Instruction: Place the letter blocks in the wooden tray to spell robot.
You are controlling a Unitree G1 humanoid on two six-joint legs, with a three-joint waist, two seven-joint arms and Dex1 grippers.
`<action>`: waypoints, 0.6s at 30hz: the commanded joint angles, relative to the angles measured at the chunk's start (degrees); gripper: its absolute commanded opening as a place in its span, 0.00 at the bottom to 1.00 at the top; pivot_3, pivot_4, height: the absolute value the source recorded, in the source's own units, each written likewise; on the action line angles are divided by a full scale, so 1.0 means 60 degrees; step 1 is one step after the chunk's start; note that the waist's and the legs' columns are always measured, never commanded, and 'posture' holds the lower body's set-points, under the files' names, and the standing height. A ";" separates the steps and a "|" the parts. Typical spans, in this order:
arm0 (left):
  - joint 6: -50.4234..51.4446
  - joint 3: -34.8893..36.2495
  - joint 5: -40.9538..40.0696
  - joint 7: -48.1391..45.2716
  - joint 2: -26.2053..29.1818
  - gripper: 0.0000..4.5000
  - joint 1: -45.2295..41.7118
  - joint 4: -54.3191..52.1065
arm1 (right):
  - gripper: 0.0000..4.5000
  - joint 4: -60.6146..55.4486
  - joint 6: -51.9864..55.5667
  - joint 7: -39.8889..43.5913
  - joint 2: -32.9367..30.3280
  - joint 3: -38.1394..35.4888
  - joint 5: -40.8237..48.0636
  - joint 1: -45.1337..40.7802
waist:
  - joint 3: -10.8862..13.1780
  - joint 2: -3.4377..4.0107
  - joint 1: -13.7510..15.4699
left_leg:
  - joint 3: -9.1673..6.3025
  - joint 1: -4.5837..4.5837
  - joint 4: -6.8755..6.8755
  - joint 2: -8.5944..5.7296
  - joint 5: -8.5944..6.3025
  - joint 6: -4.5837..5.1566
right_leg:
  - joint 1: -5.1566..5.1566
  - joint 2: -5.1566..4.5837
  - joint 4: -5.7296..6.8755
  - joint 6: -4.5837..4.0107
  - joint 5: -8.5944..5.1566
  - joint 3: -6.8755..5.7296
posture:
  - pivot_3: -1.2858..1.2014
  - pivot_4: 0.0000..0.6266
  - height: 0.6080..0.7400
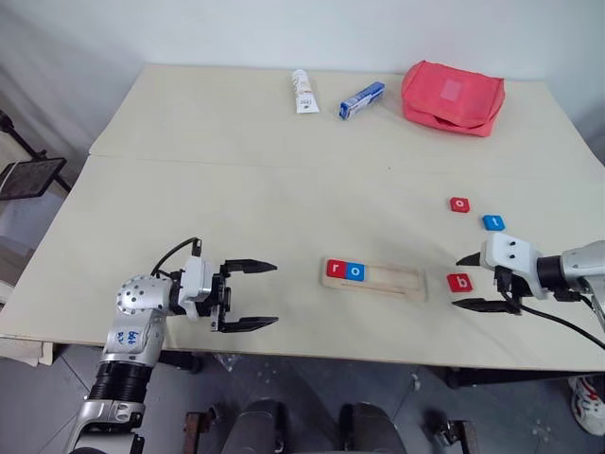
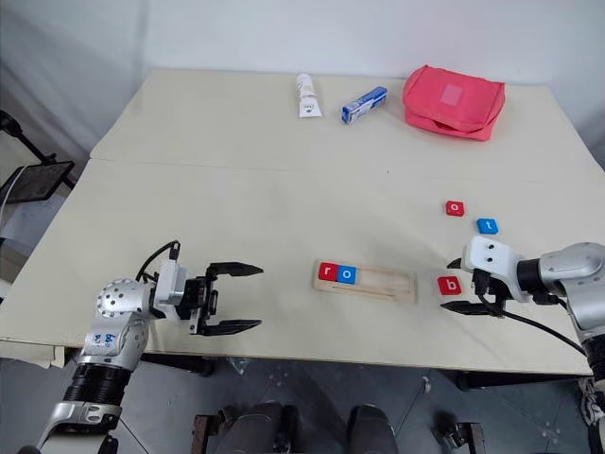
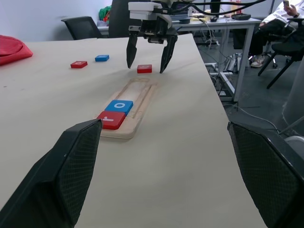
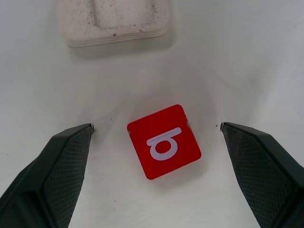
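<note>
My right pincer (image 1: 465,282) straddles the red "b" block (image 4: 164,141), fingers spread wide and touching nothing.

The wooden tray (image 1: 397,281) lies on the bench (image 1: 236,189) near its front edge, with the red "r" block (image 1: 336,269) and blue "o" block (image 1: 355,271) side by side at its left end. The "b" lies flat just past the tray's right end. The red "o" block (image 1: 459,203) and blue "t" block (image 1: 493,222) sit farther back to the right. My left pincer (image 1: 248,295) hangs open and empty, well left of the tray.
</note>
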 commanded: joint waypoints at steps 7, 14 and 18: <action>-0.0064 0.0135 -0.0280 0.0099 0.0138 1.00 0.0044 -0.0334 | 0.35 0.0177 0.0032 -0.0022 0.0052 0.0138 -0.0419 -0.0079 | -0.0003 -0.0005 0.0002 | 0.0001 0.0004 0.0009 0.0002 0.0000 0.0000 | 0.0010 -0.0001 0.0000 0.0000 0.0000 0.0001 | 0.52 0.24 1.00; -0.0102 0.0089 -0.0247 -0.0029 0.0133 1.00 -0.0197 -0.0047 | 0.32 -0.1161 0.2055 -0.0461 -0.0113 -0.0321 -0.0093 -0.0472 | -0.0003 -0.0004 0.0008 | 0.0002 0.0001 0.0010 0.0000 0.0000 0.0000 | 0.0004 -0.0003 0.0000 0.0000 0.0000 0.0001 | 0.52 0.24 1.00; -0.0137 0.0084 -0.0223 -0.0097 0.0119 1.00 -0.0316 0.0136 | 0.32 -0.2693 0.3733 -0.0472 -0.0080 -0.0558 0.0512 -0.0676 | -0.0002 -0.0003 0.0009 | 0.0001 -0.0007 0.0004 0.0001 -0.0001 -0.0002 | -0.0010 -0.0003 0.0002 0.0000 0.0000 0.0000 | 0.52 0.24 1.00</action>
